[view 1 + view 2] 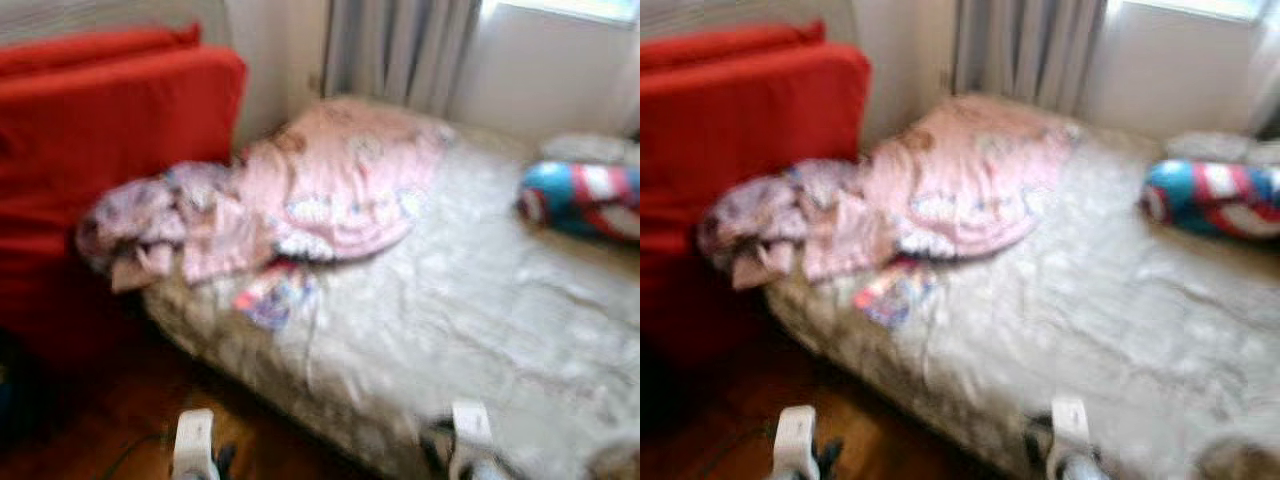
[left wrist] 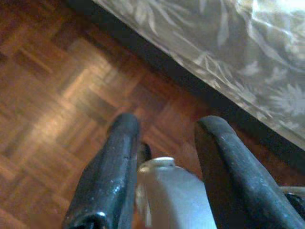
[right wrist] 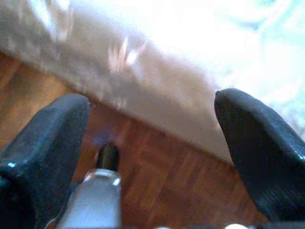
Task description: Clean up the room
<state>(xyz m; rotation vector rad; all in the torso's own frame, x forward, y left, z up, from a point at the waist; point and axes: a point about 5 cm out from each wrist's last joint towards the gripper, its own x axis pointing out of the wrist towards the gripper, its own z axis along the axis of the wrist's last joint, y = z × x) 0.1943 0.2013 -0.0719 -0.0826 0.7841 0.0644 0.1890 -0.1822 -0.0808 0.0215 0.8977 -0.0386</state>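
My left tool (image 2: 164, 143) hangs low over the parquet floor (image 2: 57, 95), fingers spread and gripping nothing, with the edge of the bed (image 2: 248, 62) just ahead. My right tool (image 3: 152, 124) is spread wide as well, empty, poised over the mattress edge where it meets the floor. Looking out from there: the bed's pale patterned sheet (image 1: 470, 290) runs away from me, and the mess is at its far left end, a crumpled pink blanket (image 1: 340, 180) with a bundle of clothes (image 1: 160, 225) spilling against the red sofa (image 1: 110, 130). A small colourful item (image 1: 270, 295), too blurred to name, lies on the sheet just below the blanket. A blue, red and white cushion (image 1: 585, 200) sits at the right.

Risks now, as I judge them: the head views are smeared, so I could misplace a grab and pinch the sheet instead of the clothes; the bundle hangs off the mattress corner and may slide to the floor if nudged; reaching from here, my legs could bump the bed frame.

Both arms are held down and forward, wrists low beside the bed
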